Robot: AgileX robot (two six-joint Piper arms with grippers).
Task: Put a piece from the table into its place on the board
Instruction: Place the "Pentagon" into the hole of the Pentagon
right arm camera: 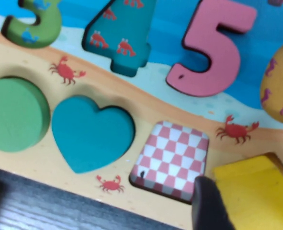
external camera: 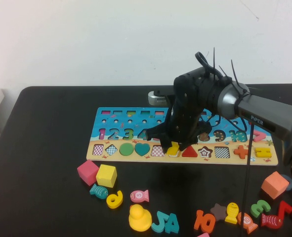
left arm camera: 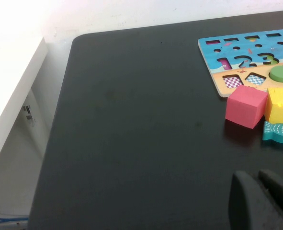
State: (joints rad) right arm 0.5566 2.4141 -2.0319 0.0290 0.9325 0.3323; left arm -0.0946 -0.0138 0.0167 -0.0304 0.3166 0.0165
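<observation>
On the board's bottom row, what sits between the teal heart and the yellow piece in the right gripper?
Right wrist view: an unfilled pink-checkered square slot separates the teal heart piece from the yellow block piece, which the right gripper holds. Left gripper is parked.

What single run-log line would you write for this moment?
right claw: over board, shut on yellow piece, at its slot beside the empty checkered slot | left claw: parked over bare table, away from board

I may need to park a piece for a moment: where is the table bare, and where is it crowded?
Bare: left of the board, out to the table edge. Crowded: the front strip from the pink cube to the orange cube. The right gripper holds the yellow piece over the board; left gripper is at the front left.
</observation>
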